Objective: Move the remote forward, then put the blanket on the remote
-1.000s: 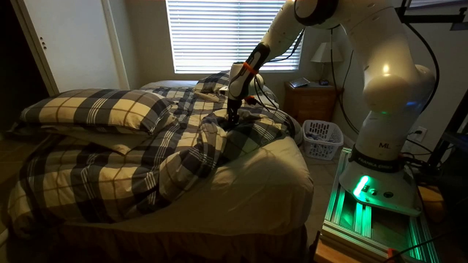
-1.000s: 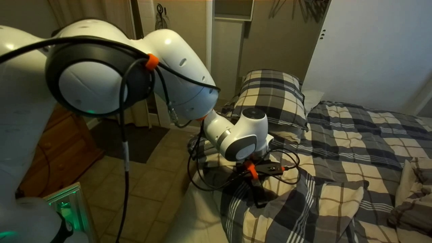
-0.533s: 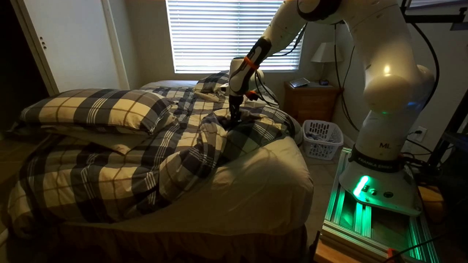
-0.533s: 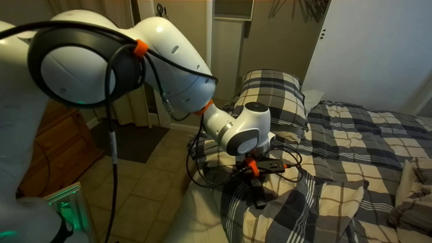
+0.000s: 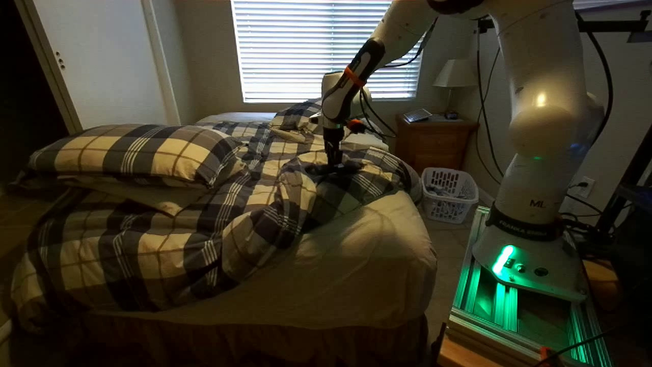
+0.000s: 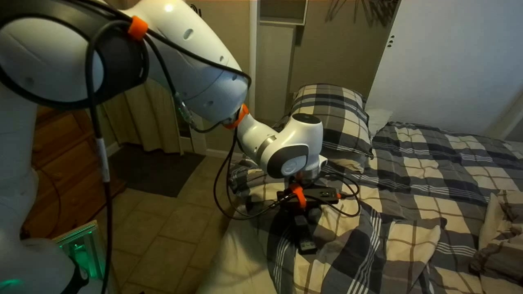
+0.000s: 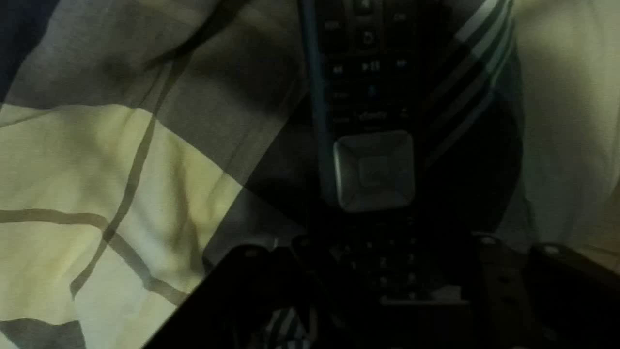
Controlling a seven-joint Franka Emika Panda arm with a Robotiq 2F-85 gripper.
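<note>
The dark remote is held in my gripper; its button end (image 6: 306,245) sticks out below my gripper in an exterior view. In the wrist view the remote (image 7: 370,102), with a silver square pad, runs up and away from my gripper (image 7: 393,242). The fingers hold the number-key end between them; the left finger covers part of the keys. In both exterior views my gripper (image 5: 334,162) (image 6: 301,214) points down just over the blanket. The plaid blanket (image 5: 265,188) (image 6: 351,261) (image 7: 145,169) lies bunched over the bed.
A stacked plaid pillow (image 5: 132,153) (image 6: 327,118) rests on the bed, with more pillows (image 6: 500,241) elsewhere. The bare sheet (image 5: 367,255) shows along the bed's side. A white laundry basket (image 5: 451,196), a nightstand (image 5: 433,142) and a lamp (image 5: 455,74) stand beyond.
My gripper has risen slightly and moved back toward the robot base. The remote's visible end has shifted a little and shows more clearly. The blanket looks much the same.
</note>
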